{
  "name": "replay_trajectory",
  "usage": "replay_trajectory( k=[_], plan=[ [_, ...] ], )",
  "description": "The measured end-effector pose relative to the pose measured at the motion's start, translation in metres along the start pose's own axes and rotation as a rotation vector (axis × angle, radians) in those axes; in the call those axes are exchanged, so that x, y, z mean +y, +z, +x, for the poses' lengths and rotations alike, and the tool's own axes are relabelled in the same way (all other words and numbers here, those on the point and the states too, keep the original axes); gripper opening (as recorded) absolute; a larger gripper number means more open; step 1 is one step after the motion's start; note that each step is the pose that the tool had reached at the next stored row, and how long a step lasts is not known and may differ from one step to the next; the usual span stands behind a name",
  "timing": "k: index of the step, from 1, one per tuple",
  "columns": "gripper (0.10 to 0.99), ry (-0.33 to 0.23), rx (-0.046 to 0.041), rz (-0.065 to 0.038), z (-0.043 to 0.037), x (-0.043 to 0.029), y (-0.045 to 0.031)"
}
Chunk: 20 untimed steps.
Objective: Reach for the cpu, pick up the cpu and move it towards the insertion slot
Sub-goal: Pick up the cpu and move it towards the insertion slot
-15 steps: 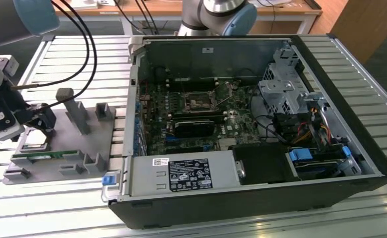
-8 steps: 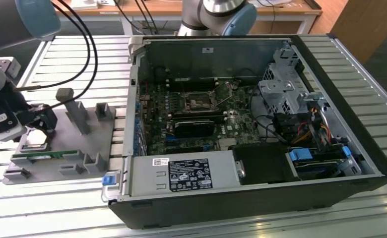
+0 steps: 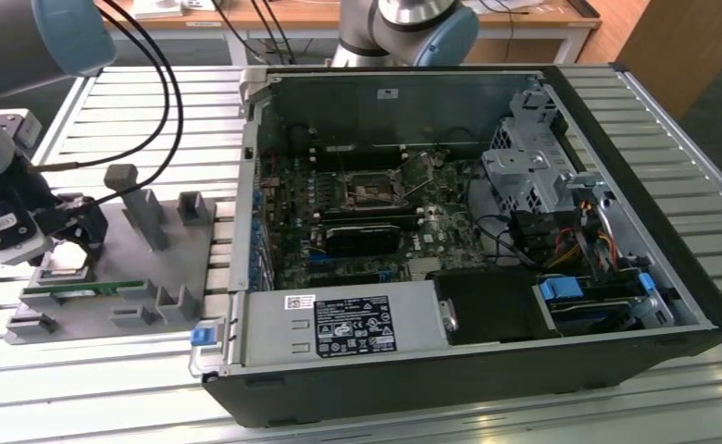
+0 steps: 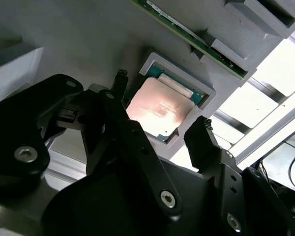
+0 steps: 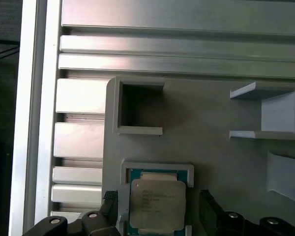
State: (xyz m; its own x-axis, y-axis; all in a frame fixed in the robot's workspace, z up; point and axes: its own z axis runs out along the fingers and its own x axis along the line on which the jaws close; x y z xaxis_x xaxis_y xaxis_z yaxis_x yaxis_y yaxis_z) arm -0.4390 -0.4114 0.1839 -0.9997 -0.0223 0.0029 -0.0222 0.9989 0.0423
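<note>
Black pincer agape, straddling square silvery cpu

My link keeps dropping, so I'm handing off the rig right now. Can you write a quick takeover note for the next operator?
Claw: open, one finger on each side of the cpu, not gripping it.
Cpu: lies flat in its recess in the gray holder, at the exterior view's left, outside the computer case.
Insertion slot: on the green board inside the open case, far from the claw.
Done: the reach.
Left: grasp, lift, carry toward the slot.
</note>
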Motion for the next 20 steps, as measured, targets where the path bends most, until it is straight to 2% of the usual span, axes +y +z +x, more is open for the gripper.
replay_trajectory(
  k=[1, 2, 7, 8, 13, 15, 16, 20],
  plan=[
    [0.765, 0.0, 0.0, 0.0, 0.0, 0.0003, 0.0004],
    [0.698, 0.0, 0.0001, 0.0, 0.0002, 0.0005, 0.0007],
    [0.682, 0.0, -0.0001, 0.0, 0.001, 0.0011, 0.001],
    [0.612, 0.0, 0.0, 0.0, 0.0011, 0.0011, 0.001],
    [0.612, 0.0, -0.0001, 0.0, 0.0012, 0.0011, 0.001],
    [0.596, 0.0, 0.0, 0.0, 0.0012, 0.0011, 0.001],
    [0.541, 0.0, 0.0001, 0.0, 0.0012, 0.0012, 0.001],
    [0.541, 0.0, 0.0, 0.0, 0.0011, 0.0012, 0.001]
  ],
)
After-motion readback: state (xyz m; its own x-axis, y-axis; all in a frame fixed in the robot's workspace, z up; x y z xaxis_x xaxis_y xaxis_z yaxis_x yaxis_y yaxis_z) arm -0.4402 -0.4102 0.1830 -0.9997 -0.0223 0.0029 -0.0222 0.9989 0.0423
